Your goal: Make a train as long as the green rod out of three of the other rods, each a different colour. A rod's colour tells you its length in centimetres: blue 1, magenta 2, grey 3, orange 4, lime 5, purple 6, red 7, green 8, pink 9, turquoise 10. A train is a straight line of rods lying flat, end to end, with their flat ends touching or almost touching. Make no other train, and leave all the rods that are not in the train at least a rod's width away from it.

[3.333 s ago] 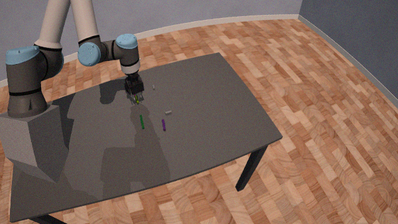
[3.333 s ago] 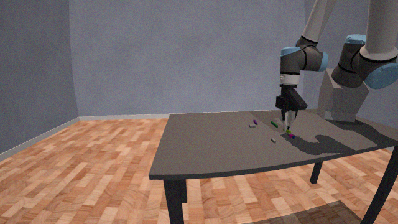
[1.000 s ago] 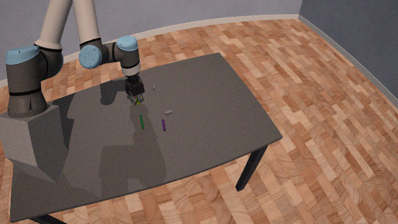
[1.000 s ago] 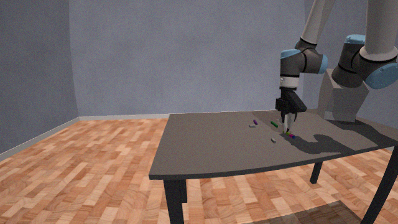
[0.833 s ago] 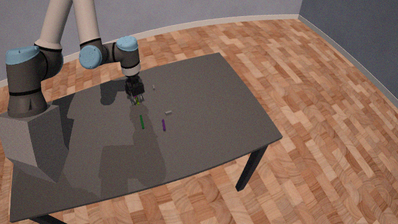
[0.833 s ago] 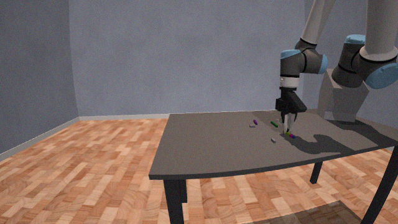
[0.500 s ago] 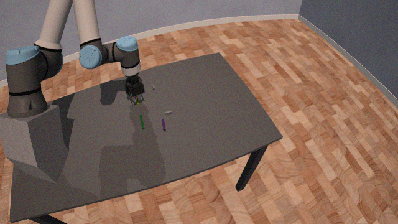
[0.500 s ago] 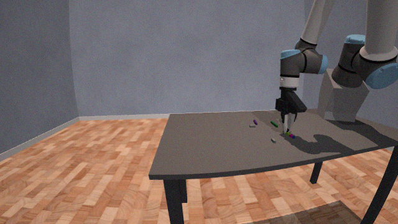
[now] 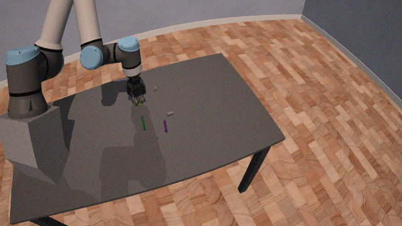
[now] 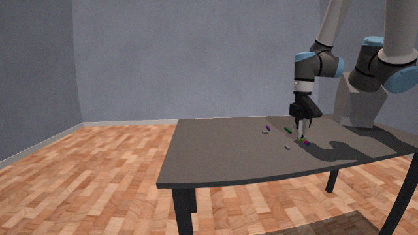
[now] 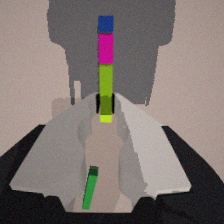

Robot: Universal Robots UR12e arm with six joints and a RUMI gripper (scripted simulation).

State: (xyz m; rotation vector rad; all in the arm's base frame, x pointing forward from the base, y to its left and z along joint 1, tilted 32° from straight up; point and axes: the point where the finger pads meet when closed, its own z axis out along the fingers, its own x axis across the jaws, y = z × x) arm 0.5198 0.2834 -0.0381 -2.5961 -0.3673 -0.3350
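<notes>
A dark grey surface [image 9: 201,81] [image 10: 222,156] carries the rods beneath the end effector [image 9: 139,102] [image 10: 302,138] [image 11: 105,103], its fingers closed on a lime rod [image 9: 139,103] [image 10: 302,140] [image 11: 106,80]. The green rod [image 9: 143,123] [image 10: 287,130] [image 11: 90,190] lies apart from the end effector. Ahead of the fingertips in the wrist view, a magenta rod [image 10: 305,142] [image 11: 106,48] and a blue rod [image 10: 308,143] [image 11: 106,24] continue the lime one's line, nearly touching. The lengths match green's; apparently only release and withdrawal remain.

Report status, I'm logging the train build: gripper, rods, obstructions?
Gripper shut on lime rod. Lime, magenta, blue lined up. Nothing visibly blocking.
</notes>
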